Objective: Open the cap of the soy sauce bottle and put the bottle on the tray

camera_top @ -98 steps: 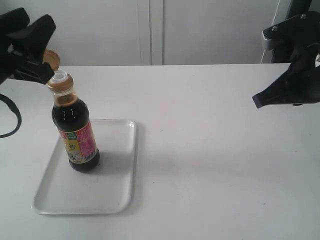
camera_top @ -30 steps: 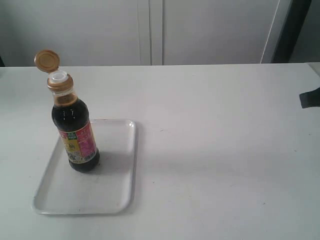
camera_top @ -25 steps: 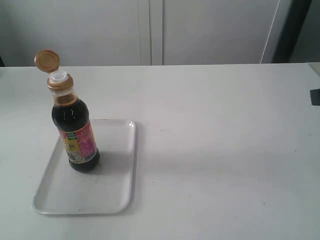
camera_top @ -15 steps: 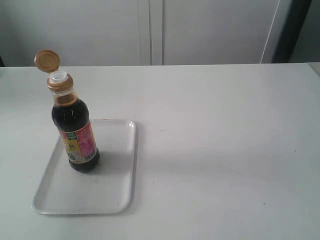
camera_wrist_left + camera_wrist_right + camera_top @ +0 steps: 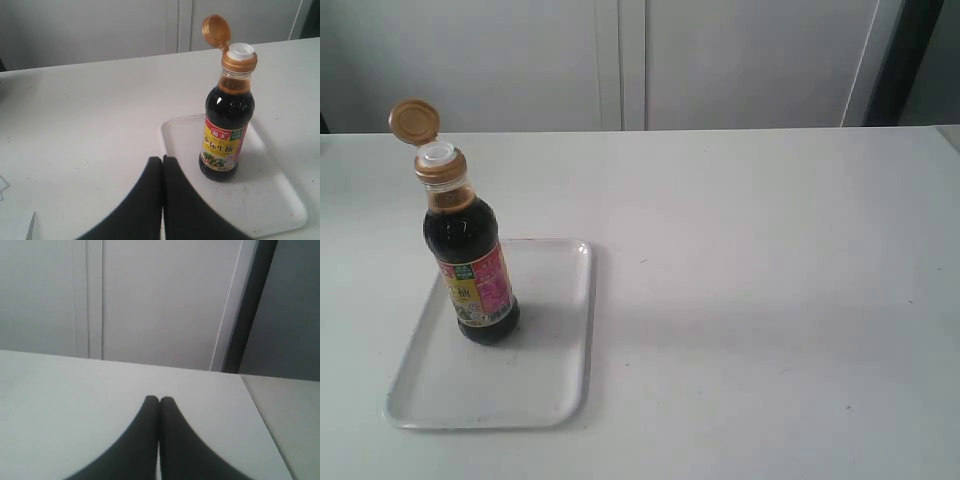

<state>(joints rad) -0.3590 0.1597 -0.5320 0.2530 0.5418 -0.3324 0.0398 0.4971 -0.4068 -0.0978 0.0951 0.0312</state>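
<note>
The soy sauce bottle [image 5: 470, 265] stands upright on the white tray [image 5: 550, 375], towards its far left part. Its orange-gold cap [image 5: 415, 121] is flipped open and tilted back on the hinge, baring the white spout [image 5: 437, 153]. The left wrist view shows the same bottle [image 5: 227, 125], open cap [image 5: 216, 31] and tray [image 5: 270, 200]; my left gripper [image 5: 162, 159] is shut and empty, well short of the bottle. My right gripper [image 5: 159, 400] is shut and empty over bare table, far from the bottle. Neither gripper shows in the exterior view.
The white table [image 5: 750, 280] stretches to the right of the tray. A pale wall with cabinet seams [image 5: 620, 60] stands behind, and a dark upright strip [image 5: 895, 60] at the back right. A scrap of white paper [image 5: 2, 184] lies near the left arm.
The left gripper left the cap and withdrew out of the exterior view. The right gripper slid out past the right edge. Bottle, open cap and tray have not moved.
</note>
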